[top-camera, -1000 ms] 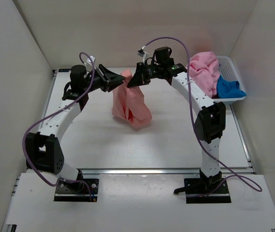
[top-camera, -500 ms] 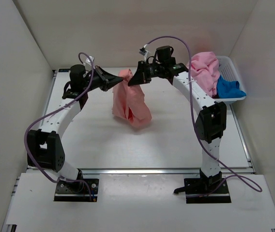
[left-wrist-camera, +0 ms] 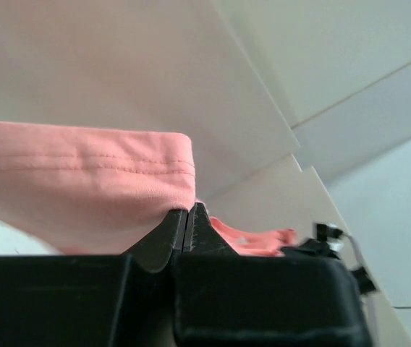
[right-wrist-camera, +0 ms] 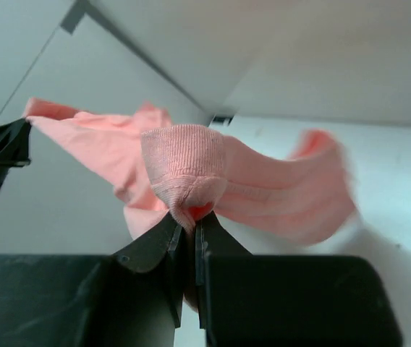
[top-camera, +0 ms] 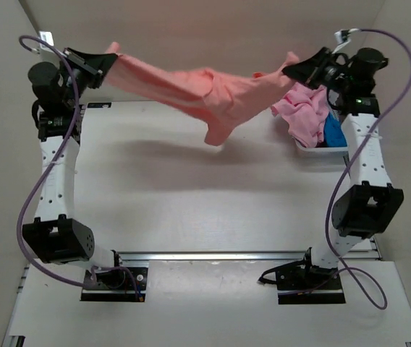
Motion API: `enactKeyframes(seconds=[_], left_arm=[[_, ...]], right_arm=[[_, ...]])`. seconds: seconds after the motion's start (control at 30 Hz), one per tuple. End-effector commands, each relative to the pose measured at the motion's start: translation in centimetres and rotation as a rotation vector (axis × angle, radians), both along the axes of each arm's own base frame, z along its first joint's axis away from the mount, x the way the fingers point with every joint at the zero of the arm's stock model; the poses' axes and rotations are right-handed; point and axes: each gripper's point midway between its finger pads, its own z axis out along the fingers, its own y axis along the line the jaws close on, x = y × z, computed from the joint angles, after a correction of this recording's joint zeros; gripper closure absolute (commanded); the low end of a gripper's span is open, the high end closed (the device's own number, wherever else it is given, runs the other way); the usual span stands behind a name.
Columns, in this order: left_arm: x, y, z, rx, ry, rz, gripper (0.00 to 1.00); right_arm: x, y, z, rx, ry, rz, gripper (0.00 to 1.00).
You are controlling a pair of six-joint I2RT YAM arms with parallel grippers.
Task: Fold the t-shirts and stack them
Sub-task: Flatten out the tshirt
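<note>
Two grippers hold one salmon-coral cotton t-shirt in the top external view: the left gripper grasps one end at far left, and the right gripper grasps the other at far right. The garment hangs stretched between them above the white table, its middle sagging, clear of the surface. A lighter pink cotton t-shirt and a bright blue cotton t-shirt lie in the white plastic basket at far right. Left wrist view: fingers clenched on a stitched hem. Right wrist view: fingers clenched on a bunched ribbed edge, with the cloth trailing away toward the left gripper
</note>
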Motion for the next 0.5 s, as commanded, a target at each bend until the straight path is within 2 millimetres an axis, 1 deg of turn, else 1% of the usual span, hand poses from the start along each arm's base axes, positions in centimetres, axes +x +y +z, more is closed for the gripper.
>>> enactKeyframes(seconds=[0.0, 0.03, 0.07, 0.1, 0.13, 0.17, 0.2, 0.23, 0.27, 0.3, 0.33, 0.37, 0.4, 0.43, 0.47], left_arm=[[-3.6, 1.4, 6.4, 0.135, -0.137, 0.143, 1.00], [-4.0, 1.7, 6.6, 0.159, -0.125, 0.167, 1.00], [-4.1, 2.3, 7.5, 0.193, -0.138, 0.215, 1.00], [-4.2, 2.7, 7.1, 0.223, -0.109, 0.241, 1.00], [-4.5, 3.3, 7.3, 0.225, -0.090, 0.282, 1.00], [-4.4, 3.7, 7.2, 0.236, -0.087, 0.298, 1.00], [-4.3, 3.7, 6.4, 0.220, -0.059, 0.294, 1.00], [-3.7, 3.9, 4.9, 0.219, -0.014, 0.297, 1.00], [-3.6, 3.4, 3.7, 0.194, 0.015, 0.273, 1.00], [-3.1, 2.7, 1.4, 0.173, 0.062, 0.235, 1.00], [-2.9, 2.5, 0.9, 0.147, 0.069, 0.232, 1.00], [-2.4, 2.3, -1.3, 0.129, 0.118, 0.214, 1.00], [-1.9, 1.5, -2.5, 0.101, 0.130, 0.179, 1.00], [-0.9, 1.4, -3.3, 0.093, 0.138, 0.164, 1.00], [-0.3, 1.2, -3.5, 0.085, 0.142, 0.151, 1.00]], right_arm=[[-3.1, -1.9, 7.1, 0.015, -0.186, -0.077, 1.00], [-3.8, -2.3, 7.8, 0.001, -0.193, -0.080, 1.00], [-4.3, -2.9, 8.4, -0.003, -0.194, -0.092, 1.00], [-4.5, -3.4, 8.7, -0.003, -0.191, -0.111, 1.00], [-5.0, -3.6, 9.0, 0.004, -0.179, -0.107, 1.00], [-5.1, -3.5, 8.5, 0.022, -0.134, -0.099, 1.00], [-4.8, -3.3, 8.1, 0.037, -0.105, -0.094, 1.00], [-4.8, -2.8, 7.2, 0.052, -0.062, -0.064, 1.00], [-4.6, -2.5, 6.6, 0.057, -0.040, -0.055, 1.00], [-4.1, -1.6, 5.8, 0.068, -0.009, -0.033, 1.00], [-3.4, -0.6, 4.8, 0.069, 0.017, -0.016, 1.00], [-3.2, -0.1, 4.8, 0.077, 0.041, -0.001, 1.00], [-2.3, 1.4, 4.3, 0.081, 0.057, 0.040, 1.00], [-0.9, 2.6, 2.6, 0.094, 0.121, 0.070, 1.00], [-1.0, 3.3, 3.7, 0.104, 0.117, 0.107, 1.00]])
